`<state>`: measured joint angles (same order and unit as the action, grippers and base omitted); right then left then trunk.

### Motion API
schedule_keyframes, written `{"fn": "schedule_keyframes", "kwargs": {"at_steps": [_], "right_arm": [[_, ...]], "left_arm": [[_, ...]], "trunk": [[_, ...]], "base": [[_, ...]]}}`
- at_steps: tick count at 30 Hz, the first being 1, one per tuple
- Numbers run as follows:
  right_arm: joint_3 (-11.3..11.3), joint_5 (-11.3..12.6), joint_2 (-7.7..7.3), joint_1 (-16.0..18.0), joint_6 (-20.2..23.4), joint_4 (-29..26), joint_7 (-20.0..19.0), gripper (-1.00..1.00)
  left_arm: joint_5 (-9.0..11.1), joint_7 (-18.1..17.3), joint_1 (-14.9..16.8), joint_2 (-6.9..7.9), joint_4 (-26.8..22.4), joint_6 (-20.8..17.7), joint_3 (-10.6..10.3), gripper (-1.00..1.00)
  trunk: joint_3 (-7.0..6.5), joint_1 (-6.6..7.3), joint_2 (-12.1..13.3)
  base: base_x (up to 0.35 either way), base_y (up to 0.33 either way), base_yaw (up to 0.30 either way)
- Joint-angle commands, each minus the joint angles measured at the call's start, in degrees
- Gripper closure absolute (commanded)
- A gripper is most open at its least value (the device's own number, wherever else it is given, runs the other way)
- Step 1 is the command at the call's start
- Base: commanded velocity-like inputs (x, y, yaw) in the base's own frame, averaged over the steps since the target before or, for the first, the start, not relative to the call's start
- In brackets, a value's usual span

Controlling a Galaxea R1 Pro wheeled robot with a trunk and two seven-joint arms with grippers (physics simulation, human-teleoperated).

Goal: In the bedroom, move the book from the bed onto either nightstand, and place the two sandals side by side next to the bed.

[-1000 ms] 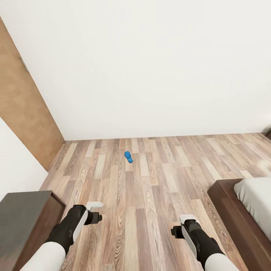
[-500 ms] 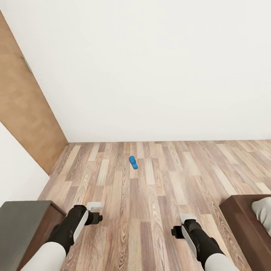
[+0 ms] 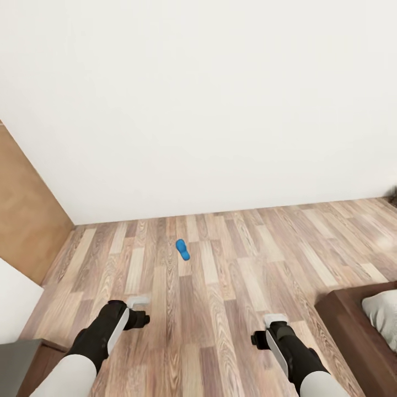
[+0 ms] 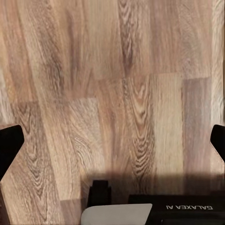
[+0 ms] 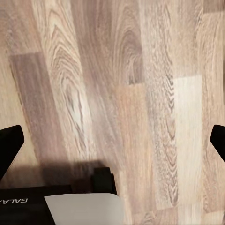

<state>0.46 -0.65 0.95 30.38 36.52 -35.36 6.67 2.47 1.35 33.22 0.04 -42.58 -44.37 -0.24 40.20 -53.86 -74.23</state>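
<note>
Our view has swung right since a second ago; the sandal [image 3: 182, 249] sits at twelve o'clock, bed [image 3: 353, 325] at four. Both the left gripper [image 4: 112, 140] and the right gripper [image 5: 112, 140] hang wide and empty, so we judge the approach unfinished.

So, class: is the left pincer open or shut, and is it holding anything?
Open and empty: the left pincer has its fingertips far apart over bare floor.

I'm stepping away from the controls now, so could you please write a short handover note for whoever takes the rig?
Left gripper: open, empty, low over the floor.
Right gripper: open, empty, likewise.
One blue sandal lies alone on the planks ahead, near the white wall, well apart from the bed at the right.
Done: nothing evident; that sandal is not yet by the bed.
Left: fetch it, find the other sandal, pair them beside the bed, move the book to a nightstand.
</note>
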Motion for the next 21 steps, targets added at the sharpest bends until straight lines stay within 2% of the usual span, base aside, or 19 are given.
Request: {"fn": "schedule_keyframes", "kwargs": {"at_steps": [1,10,21], "right_arm": [[0.1,-0.1,0.02,0.0,0.3,-0.1,0.2,-1.0],[0.1,-0.1,0.02,0.0,0.3,-0.1,0.2,-1.0],[0.0,-0.1,0.02,0.0,0.3,-0.1,0.2,-1.0]], "left_arm": [[0.3,0.1,0.0,0.02,-0.1,-0.3,0.0,-1.0],[0.3,0.1,0.0,0.04,-0.1,-0.3,0.0,-1.0],[0.3,0.1,0.0,-0.13,-0.3,-0.4,0.0,-1.0]], "trunk": [[0.05,-0.03,0.0],[0.05,-0.03,0.0],[0.05,-0.03,0.0]], "base": [[0.334,0.072,-0.279],[0.334,0.072,-0.232],[0.318,0.123,-0.027]]}}
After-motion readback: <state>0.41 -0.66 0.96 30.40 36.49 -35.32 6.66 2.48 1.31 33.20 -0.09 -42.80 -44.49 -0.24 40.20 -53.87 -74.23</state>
